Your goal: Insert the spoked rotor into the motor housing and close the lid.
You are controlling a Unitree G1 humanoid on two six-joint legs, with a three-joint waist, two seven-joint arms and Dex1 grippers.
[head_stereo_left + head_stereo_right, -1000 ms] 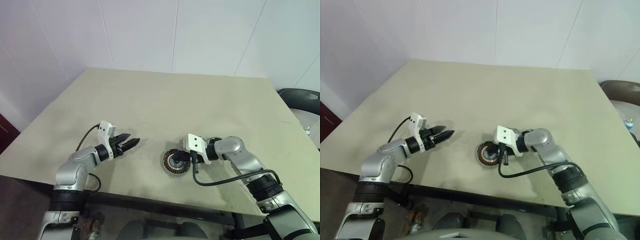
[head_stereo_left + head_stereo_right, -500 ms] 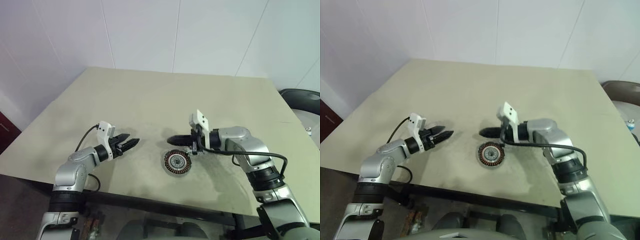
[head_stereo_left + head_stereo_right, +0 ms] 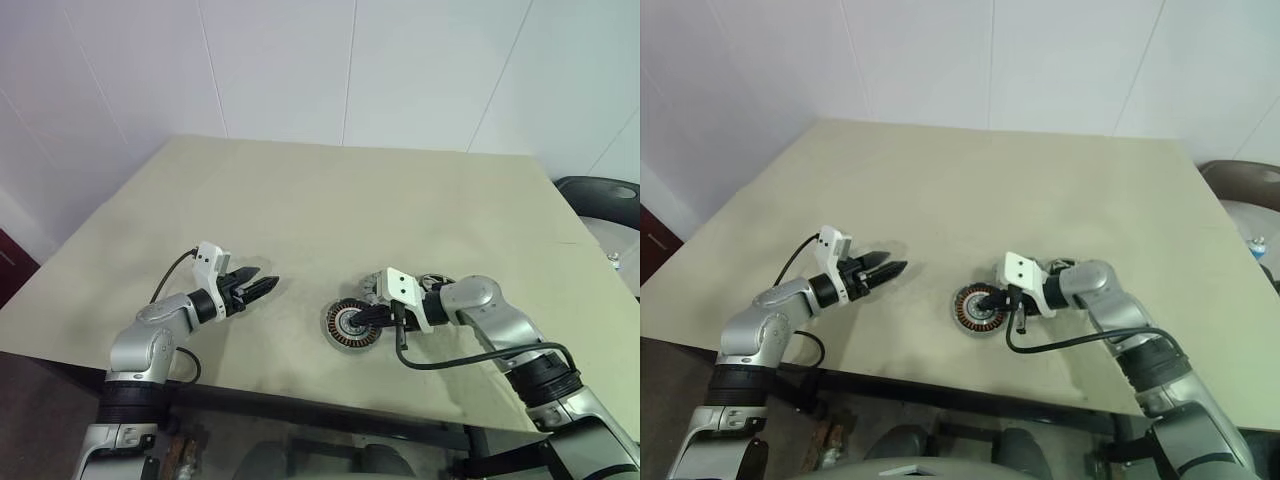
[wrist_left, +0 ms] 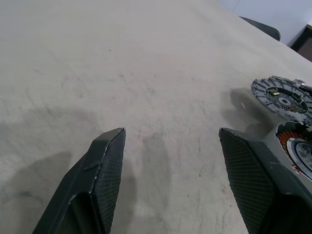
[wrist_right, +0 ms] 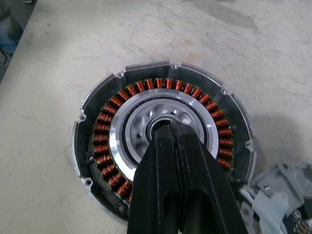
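The motor housing (image 3: 345,327) lies on the table near its front edge, a silver-grey cup with a ring of copper windings (image 5: 105,141) around a pale centre. My right gripper (image 5: 168,129) is shut, holds nothing, and its tips rest at the housing's centre hub. The lid (image 4: 282,95), a flat grey disc, lies just behind the housing, partly hidden by my right wrist. My left gripper (image 3: 268,287) stays open and empty above the table, well to the left of the housing. The spoked rotor is partly in view near my right wrist.
The beige table (image 3: 350,200) stretches wide behind and beside the parts. Its front edge runs close below both arms. A dark chair (image 3: 600,190) stands past the table's right side. White walls close the back.
Half a second ago my right gripper was lifted above and behind the housing. It has come back down onto the housing's centre. The left arm has kept still.
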